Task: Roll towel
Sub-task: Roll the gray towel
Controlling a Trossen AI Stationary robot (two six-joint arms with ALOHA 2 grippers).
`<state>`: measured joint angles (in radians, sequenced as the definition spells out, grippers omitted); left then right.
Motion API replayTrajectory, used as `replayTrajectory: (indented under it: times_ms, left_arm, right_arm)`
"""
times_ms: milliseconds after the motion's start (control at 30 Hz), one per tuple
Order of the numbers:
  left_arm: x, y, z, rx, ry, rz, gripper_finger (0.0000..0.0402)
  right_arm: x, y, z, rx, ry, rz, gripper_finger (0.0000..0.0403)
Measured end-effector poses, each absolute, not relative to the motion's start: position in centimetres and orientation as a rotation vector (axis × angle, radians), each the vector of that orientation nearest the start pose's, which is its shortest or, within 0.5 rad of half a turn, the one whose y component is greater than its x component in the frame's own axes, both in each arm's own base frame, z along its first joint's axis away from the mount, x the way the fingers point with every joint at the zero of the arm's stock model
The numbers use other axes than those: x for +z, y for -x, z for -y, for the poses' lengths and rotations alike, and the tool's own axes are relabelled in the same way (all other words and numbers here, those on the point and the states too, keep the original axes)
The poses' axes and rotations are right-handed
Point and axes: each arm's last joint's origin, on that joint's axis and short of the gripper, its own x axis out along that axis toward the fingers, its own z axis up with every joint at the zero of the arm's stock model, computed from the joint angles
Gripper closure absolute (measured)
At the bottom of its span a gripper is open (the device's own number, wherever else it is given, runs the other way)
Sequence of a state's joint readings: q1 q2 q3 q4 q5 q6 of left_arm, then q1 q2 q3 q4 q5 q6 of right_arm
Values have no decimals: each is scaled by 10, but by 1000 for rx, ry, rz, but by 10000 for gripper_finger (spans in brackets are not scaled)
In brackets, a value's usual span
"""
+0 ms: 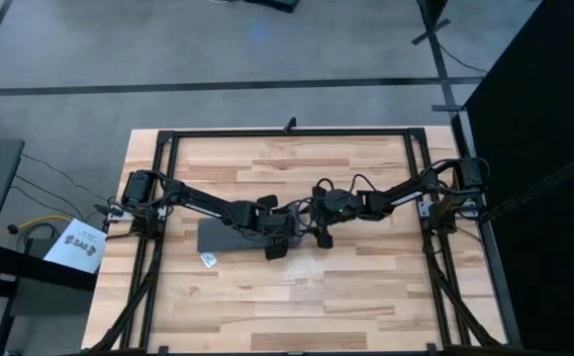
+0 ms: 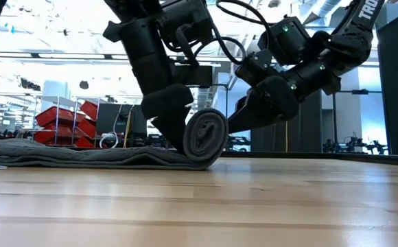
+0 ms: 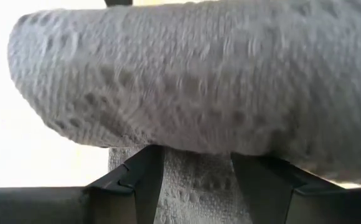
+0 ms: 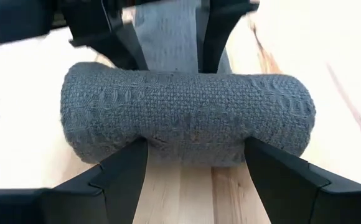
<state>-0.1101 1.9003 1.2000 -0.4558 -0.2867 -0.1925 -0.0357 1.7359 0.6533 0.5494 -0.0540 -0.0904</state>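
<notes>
The dark grey towel lies along the table's middle. Its right part is wound into a roll (image 2: 206,136) (image 4: 187,115). The flat remainder (image 1: 223,235) stretches left on the wood, with a white label tag (image 1: 208,260) at its near edge. My left gripper (image 3: 199,180) stands open on the roll's left side, over the flat part. My right gripper (image 4: 196,177) stands open on the roll's right side. The roll lies between the two grippers. My left gripper sets its two spread fingertips (image 3: 144,168) against the roll's left side (image 3: 187,140), low down where the roll meets the flat cloth. It slants down from the table's left, and its fingers stand apart along the roll's length. The roll rests at the right end of the flat cloth. My right gripper has its two spread fingertips (image 4: 131,158) against the roll's right side (image 4: 187,149), about halfway up. The fingers slant down from the table's right and stand apart along the roll's length. Nothing is pinched between them.
Bare wooden table top (image 1: 297,297) spreads near and far of the towel. A dark metal frame (image 1: 287,133) runs round the table. Both arms reach in from the left and right edges and meet over the middle.
</notes>
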Motion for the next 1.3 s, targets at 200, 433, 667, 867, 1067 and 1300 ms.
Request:
replayTrajectory:
  times_ms: [200,433,667,867,1067,1300]
  left_arm:
    - [151,-367,32,266,-55,-1124,228]
    - [150,-364,32,272,-48,-1145,228]
    - [150,-360,32,278,-33,-1202,228]
    - [155,-363,32,277,-34,-1204,228]
    - [156,-363,32,276,-35,-1200,228]
    - [156,-361,32,276,-39,-1223,228]
  right_arm:
    - [131,-320,10,42,68,-464,145]
    - [128,-336,10,71,94,-473,145]
    - [135,-342,9,91,111,-447,145]
    - [138,-345,9,107,121,-432,145]
    - [132,-351,8,134,111,-412,145]
    - [122,-367,8,155,91,-426,145]
